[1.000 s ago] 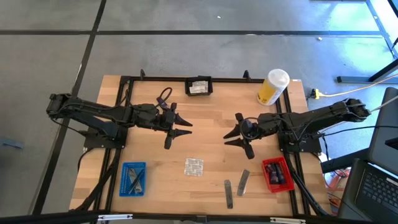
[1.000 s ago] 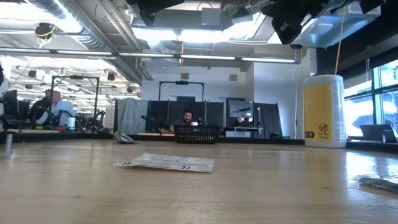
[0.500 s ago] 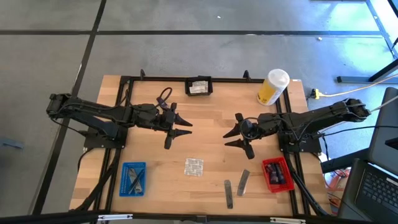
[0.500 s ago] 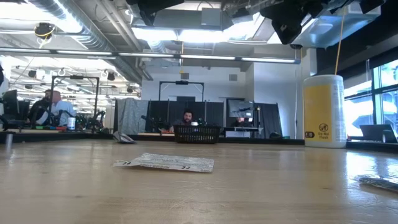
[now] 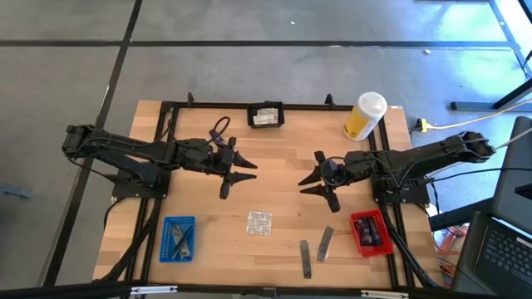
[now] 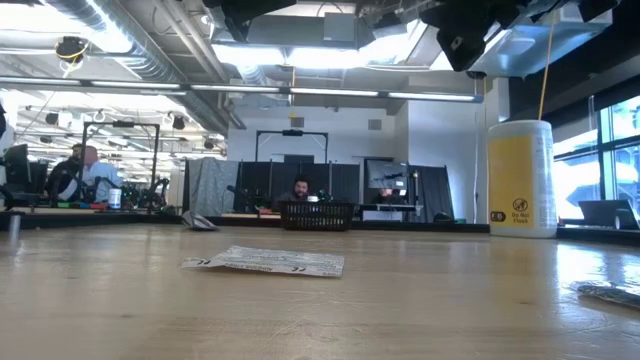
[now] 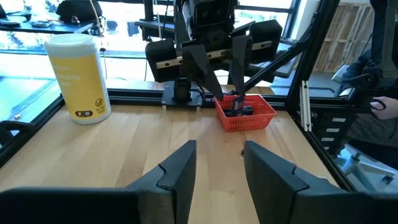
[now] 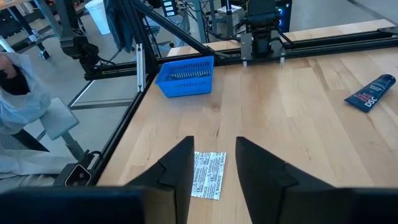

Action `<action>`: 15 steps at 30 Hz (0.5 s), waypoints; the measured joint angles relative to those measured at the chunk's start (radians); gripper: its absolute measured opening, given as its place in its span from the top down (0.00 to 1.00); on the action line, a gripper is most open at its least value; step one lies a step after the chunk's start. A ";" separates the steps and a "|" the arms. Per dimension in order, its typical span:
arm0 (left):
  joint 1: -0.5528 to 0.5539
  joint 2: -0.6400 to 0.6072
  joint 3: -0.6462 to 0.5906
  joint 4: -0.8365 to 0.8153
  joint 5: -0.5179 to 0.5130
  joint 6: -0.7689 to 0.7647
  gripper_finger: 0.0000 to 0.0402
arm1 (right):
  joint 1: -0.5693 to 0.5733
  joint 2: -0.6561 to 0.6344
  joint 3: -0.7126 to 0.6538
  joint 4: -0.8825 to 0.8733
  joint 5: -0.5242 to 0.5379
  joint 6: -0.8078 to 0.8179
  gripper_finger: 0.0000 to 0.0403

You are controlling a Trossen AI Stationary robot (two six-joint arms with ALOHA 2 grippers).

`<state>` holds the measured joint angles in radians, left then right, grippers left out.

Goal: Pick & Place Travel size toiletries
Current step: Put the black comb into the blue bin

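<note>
Nothing moved; yellow container [image 5: 364, 116] (white-capped) beside right arm.

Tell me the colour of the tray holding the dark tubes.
Red. The tray shows best in the left wrist view, a mesh basket with the tubes inside.

Table layout from overhead

A foil sachet [image 5: 258, 223] lies at table centre-front; two flat sticks [image 5: 316, 250] at its 4 o'clock; one tray [image 5: 178, 238] at its 9 o'clock, another [image 5: 370, 232] at 3; the container [image 5: 365, 116] at 1; a basket [image 5: 266, 115] at 12.
</note>
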<state>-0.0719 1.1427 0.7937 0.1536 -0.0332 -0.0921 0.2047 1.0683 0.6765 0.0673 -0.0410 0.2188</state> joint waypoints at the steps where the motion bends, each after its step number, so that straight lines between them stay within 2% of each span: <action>1: 0.000 0.000 0.000 0.000 0.000 0.000 0.68 | 0.000 0.000 0.000 0.000 0.000 0.000 0.71; 15: 0.000 0.000 0.000 0.000 0.000 0.000 0.68 | 0.000 0.000 0.000 0.000 0.000 0.000 0.77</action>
<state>-0.0723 1.1427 0.7937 0.1535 -0.0334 -0.0921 0.2047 1.0683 0.6765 0.0669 -0.0410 0.2184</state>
